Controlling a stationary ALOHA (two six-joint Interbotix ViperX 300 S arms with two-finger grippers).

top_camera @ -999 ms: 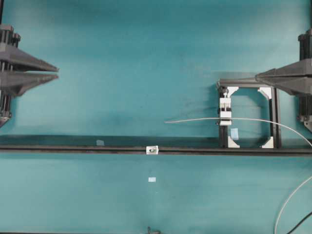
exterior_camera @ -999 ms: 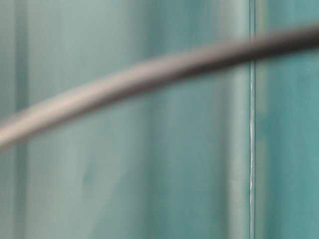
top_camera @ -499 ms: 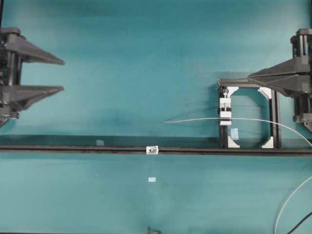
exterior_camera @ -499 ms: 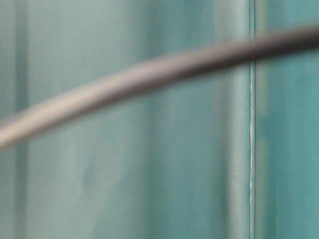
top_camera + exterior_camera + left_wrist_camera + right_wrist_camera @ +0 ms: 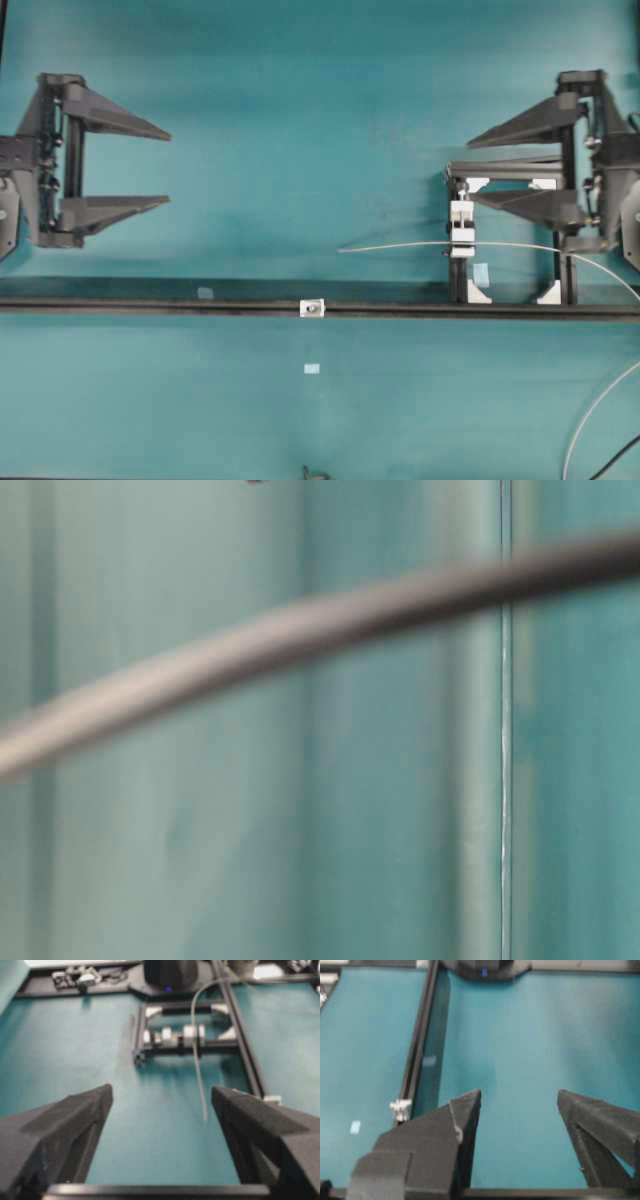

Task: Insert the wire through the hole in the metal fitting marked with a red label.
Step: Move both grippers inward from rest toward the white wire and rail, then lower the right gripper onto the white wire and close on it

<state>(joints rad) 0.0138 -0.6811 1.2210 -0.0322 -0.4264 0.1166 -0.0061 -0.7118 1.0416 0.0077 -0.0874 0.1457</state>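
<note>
1. Left gripper [image 5: 168, 166]: jaws spread wide, holding nothing, over bare teal table [image 5: 300, 120].
2. Right gripper [image 5: 470, 170]: jaws spread wide, empty, above the black frame [image 5: 565, 250].
3. The wire [image 5: 400, 246] runs through the clamp block [image 5: 462, 228], free end pointing left.
4. The metal fitting [image 5: 313, 308] sits on the black rail [image 5: 150, 305], apart from the wire.

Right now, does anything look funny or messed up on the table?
Nothing looks broken or spilled. The wire sticks out of the clamp block with its tip in free air, well away from the metal fitting on the black rail. Both grippers are open and empty.
</note>
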